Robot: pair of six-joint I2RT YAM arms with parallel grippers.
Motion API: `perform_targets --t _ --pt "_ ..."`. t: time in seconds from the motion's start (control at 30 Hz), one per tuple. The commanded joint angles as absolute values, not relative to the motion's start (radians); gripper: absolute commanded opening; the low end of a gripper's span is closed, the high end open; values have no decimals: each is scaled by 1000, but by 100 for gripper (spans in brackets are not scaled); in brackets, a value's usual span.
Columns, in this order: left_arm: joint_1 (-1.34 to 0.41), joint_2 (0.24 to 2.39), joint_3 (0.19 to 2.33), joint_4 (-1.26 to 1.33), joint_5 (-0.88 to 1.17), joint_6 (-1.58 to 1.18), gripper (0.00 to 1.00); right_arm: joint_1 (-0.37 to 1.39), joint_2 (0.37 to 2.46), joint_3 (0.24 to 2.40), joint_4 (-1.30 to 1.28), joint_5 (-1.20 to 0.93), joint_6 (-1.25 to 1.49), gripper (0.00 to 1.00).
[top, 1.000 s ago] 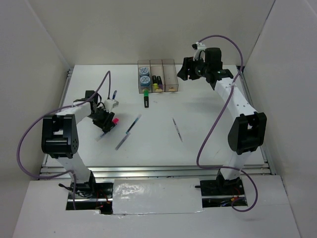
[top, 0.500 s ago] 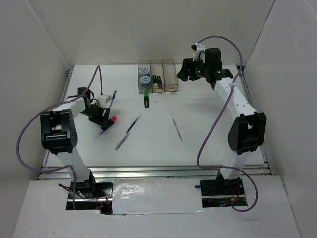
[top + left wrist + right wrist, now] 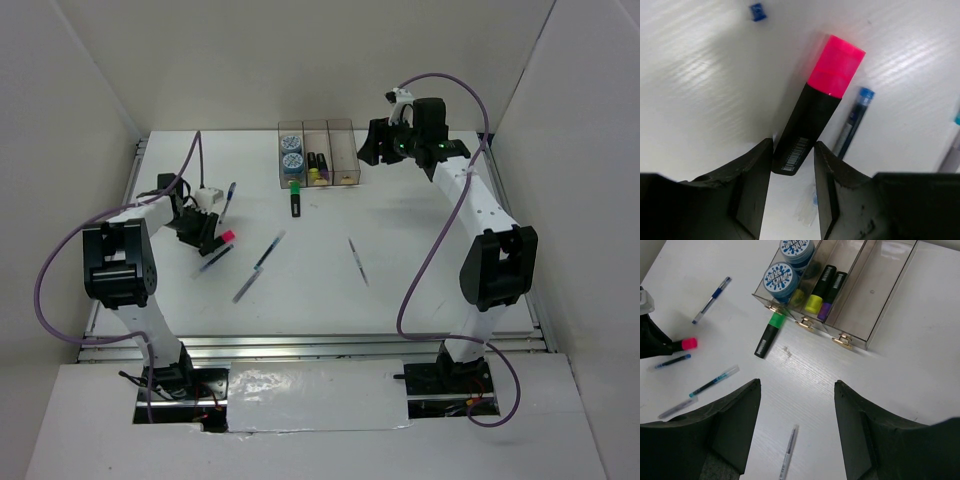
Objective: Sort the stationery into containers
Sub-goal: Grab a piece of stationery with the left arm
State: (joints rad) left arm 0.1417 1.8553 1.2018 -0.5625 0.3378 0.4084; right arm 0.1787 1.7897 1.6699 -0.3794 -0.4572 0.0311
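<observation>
White desk (image 3: 420,230) is filling the overhead view, with three joined clear boxes (image 3: 343,150) sitting near its far edge, two blue tubs (image 3: 291,143) lying in the leftmost one and a green highlighter (image 3: 295,200) lying just in front. Several pens (image 3: 268,250) are lying scattered across the middle. At the left, the left end effector (image 3: 215,238) is closing around a pink highlighter (image 3: 226,238) low over the desk. From the left wrist, both fingers (image 3: 752,190) are straddling the highlighter's black barrel, a pen lying just beside it. From the right wrist, the right end effector (image 3: 796,390) is hanging wide open and gripping nothing, well above the desk, looking down on a yellow-capped highlighter (image 3: 815,302) and a purple-capped highlighter (image 3: 826,310) lying in the middle box.
</observation>
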Motion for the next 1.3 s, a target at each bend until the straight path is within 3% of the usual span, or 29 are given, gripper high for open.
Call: perform_targets --t 0.0,0.23,0.43,0.7,0.8,0.9,1.0,1.27 --pt "144 1861 1167 -486 210 385 50 186 1789 1706 -383 -471 15 67" --pt "143 1874 1160 -462 216 413 40 196 1776 1709 -410 -492 -51 67" --pt "135 1924 1209 -534 311 434 35 210 1760 1724 -502 -617 -176 75" --pt "123 1936 1154 -520 301 422 47 264 1703 1684 -535 -574 -270 87" --pt "123 1928 1154 -517 305 417 36 273 1692 1684 -545 -574 -290 87" --pt "123 1904 1166 -540 327 428 14 279 1683 1686 -548 -586 -304 85" --pt "124 1861 1178 -575 373 440 4 285 1667 1675 -548 -591 -317 83" --pt "121 1743 1224 -664 527 442 0 311 1628 1637 -538 -580 -345 82"
